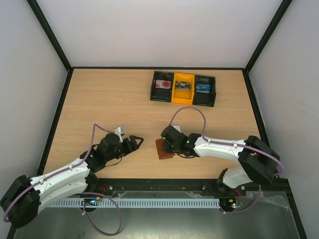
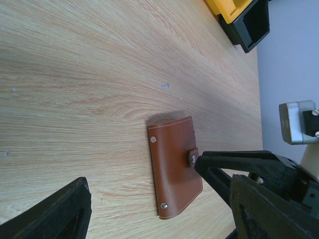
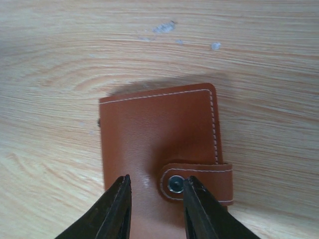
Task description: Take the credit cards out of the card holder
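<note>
The card holder, a shut brown leather booklet, lies flat on the table near the front middle with its snap tab fastened. My right gripper stands over it, jaws narrowly apart, one fingertip beside the snap stud and the other on the cover; nothing is clamped between them. In the left wrist view the card holder lies ahead, with a right-arm finger at its tab. My left gripper hovers open just left of the holder. Three credit cards lie in the tray: red-and-white, grey, bluish.
The black-and-yellow three-compartment tray stands at the back of the table, right of centre. Black frame posts and white walls bound the table on three sides. The tray's corner shows at the top of the left wrist view.
</note>
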